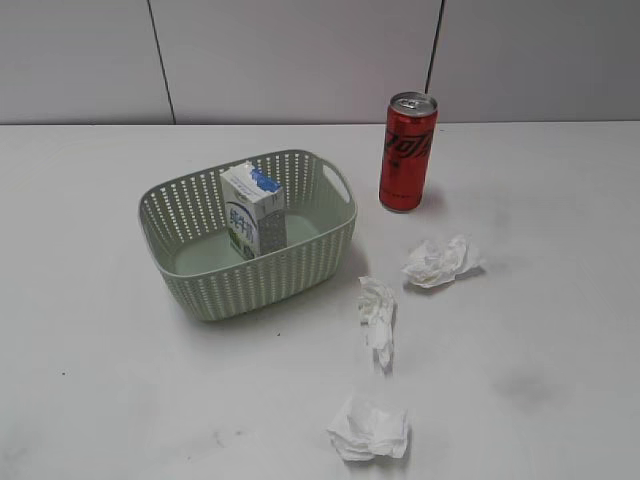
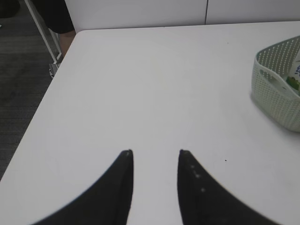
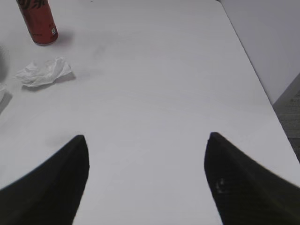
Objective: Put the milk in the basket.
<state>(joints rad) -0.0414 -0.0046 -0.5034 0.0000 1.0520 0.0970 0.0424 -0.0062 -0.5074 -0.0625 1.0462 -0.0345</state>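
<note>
The milk (image 1: 253, 208), a small white carton with a blue top, stands upright inside the pale green basket (image 1: 300, 265) at the table's middle left. A sliver of the milk (image 2: 295, 70) shows over the basket's rim (image 2: 274, 91) at the right edge of the left wrist view. My left gripper (image 2: 154, 152) is open and empty over bare table, well to the left of the basket. My right gripper (image 3: 147, 138) is wide open and empty over bare table on the right side. Neither gripper shows in the exterior view.
A tall red soda can (image 1: 407, 152) stands right of the basket and also shows in the right wrist view (image 3: 37, 21). Three crumpled white tissues lie on the table: one (image 1: 440, 262) near the can, one (image 1: 378, 315) in the middle, one (image 1: 368, 430) in front. The table's left edge (image 2: 33, 126) is near.
</note>
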